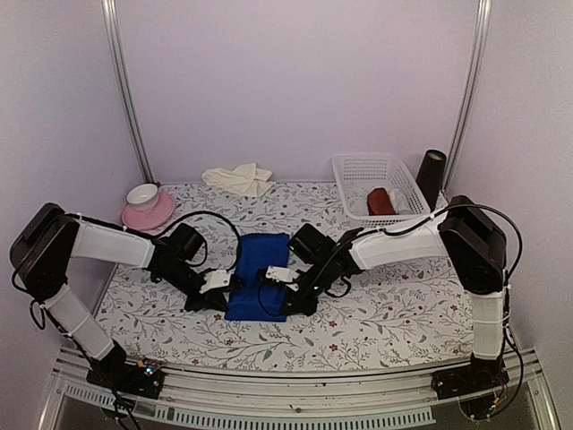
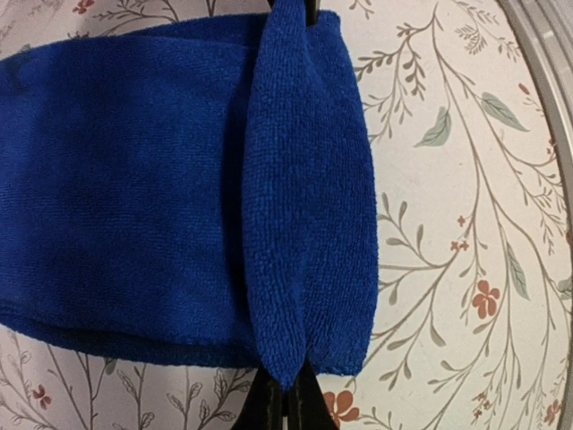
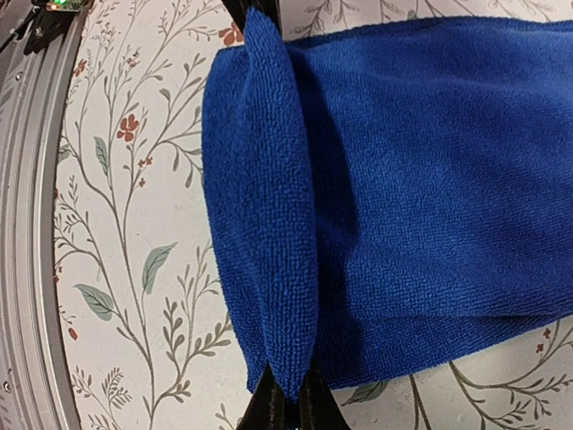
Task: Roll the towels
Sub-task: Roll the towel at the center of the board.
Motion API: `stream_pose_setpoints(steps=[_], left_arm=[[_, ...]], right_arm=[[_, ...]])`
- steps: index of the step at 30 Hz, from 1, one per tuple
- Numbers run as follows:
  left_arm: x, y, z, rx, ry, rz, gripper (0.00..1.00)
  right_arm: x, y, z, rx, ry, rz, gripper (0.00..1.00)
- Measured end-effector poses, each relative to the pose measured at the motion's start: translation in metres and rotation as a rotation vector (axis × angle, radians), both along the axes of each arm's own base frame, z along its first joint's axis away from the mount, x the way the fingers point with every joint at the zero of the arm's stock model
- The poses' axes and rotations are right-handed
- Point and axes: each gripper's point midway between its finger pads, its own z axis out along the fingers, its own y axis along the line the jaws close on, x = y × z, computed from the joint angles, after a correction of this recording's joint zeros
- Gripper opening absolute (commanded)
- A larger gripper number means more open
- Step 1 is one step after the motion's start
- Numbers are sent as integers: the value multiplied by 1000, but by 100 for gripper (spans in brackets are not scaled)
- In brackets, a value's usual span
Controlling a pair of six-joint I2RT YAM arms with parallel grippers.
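1. The royal blue cloth towel (image 1: 258, 260) lay flat as a long strip in the middle of the floral-patterned table (image 1: 385, 305), running from the near side towards the back, between the two arms.
2. The left gripper (image 1: 224, 285) sat at the strip's left edge, close to its near end. In the left wrist view its jaws were closed tight on a raised ridge of the blue cloth (image 2: 277, 224).
3. The right gripper (image 1: 270, 276) sat at the strip's right edge, opposite the left one. Its jaws were likewise clamped on the same kind of ridge (image 3: 277, 224).
4. In both wrist views that pinched fold stood up across the strip's width, just inside its near end, with a short flap of cloth lying beyond it towards the table's metal front rail (image 3: 27, 269).
5. The cream off-white cloth towel (image 1: 238, 178) lay crumpled at the back of the table, well apart from both grippers.
6. A white plastic mesh basket (image 1: 358, 170) stood at the back right with a dark red roll (image 1: 380, 201) inside it, and a dark upright cylinder (image 1: 431, 177) stood just beside the basket.
7. A white cup (image 1: 142, 194) rested on a pink saucer (image 1: 152, 215) at the back left.
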Motion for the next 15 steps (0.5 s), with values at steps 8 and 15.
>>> stream_pose_setpoints(steps=[8,15], left_arm=[[12,0,-1,11,-40,36,5],[20,5,-7,34,-88,66,38]], right_arm=[[8,1,-8,-23,33,-36,3],[14,2,-11,-34,63,-61,3]])
